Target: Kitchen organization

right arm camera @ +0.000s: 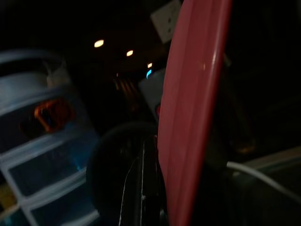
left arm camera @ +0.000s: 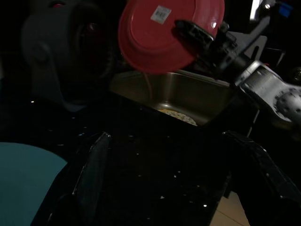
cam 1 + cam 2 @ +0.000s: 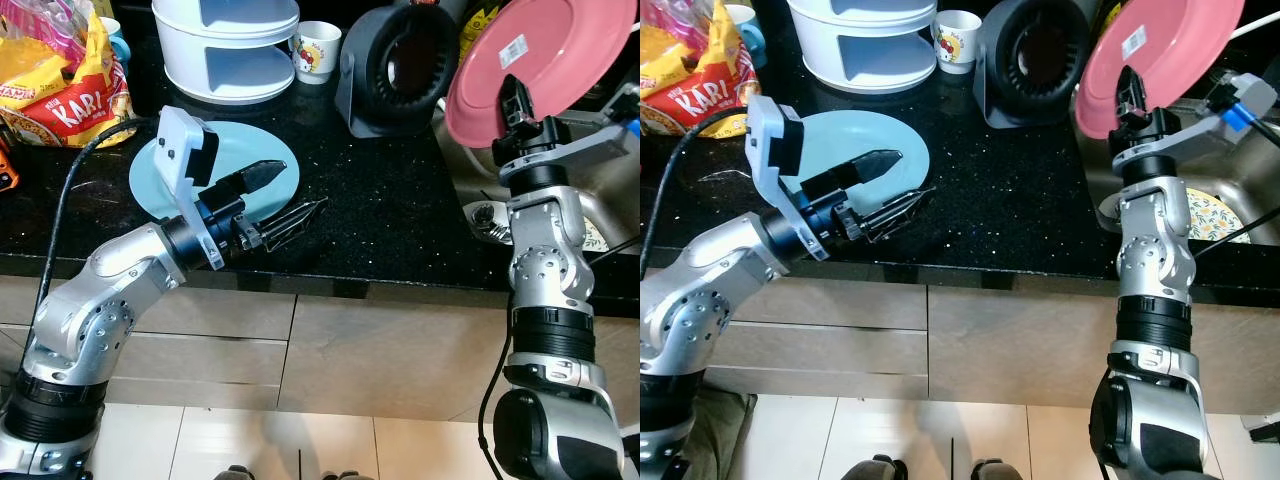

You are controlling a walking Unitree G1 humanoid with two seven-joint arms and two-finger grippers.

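My right gripper (image 3: 514,97) is shut on the lower rim of a pink plate (image 3: 545,55), holding it tilted up on edge above the sink (image 3: 1250,190). The same plate (image 2: 160,35) appears in the left wrist view with a white sticker on it, and its rim (image 1: 193,108) runs close past the right wrist camera. A light blue plate (image 3: 175,180) lies flat on the black counter (image 3: 390,210). My left gripper (image 3: 296,190) hovers open just above that plate's right edge, with nothing between its fingers (image 2: 91,174).
A dark grey round appliance (image 3: 400,65) stands behind the counter's middle. A white tiered container (image 3: 230,50) and a small mug (image 3: 317,50) are at the back. A yellow snack bag (image 3: 60,85) lies far left. A patterned plate (image 3: 1210,215) rests in the sink.
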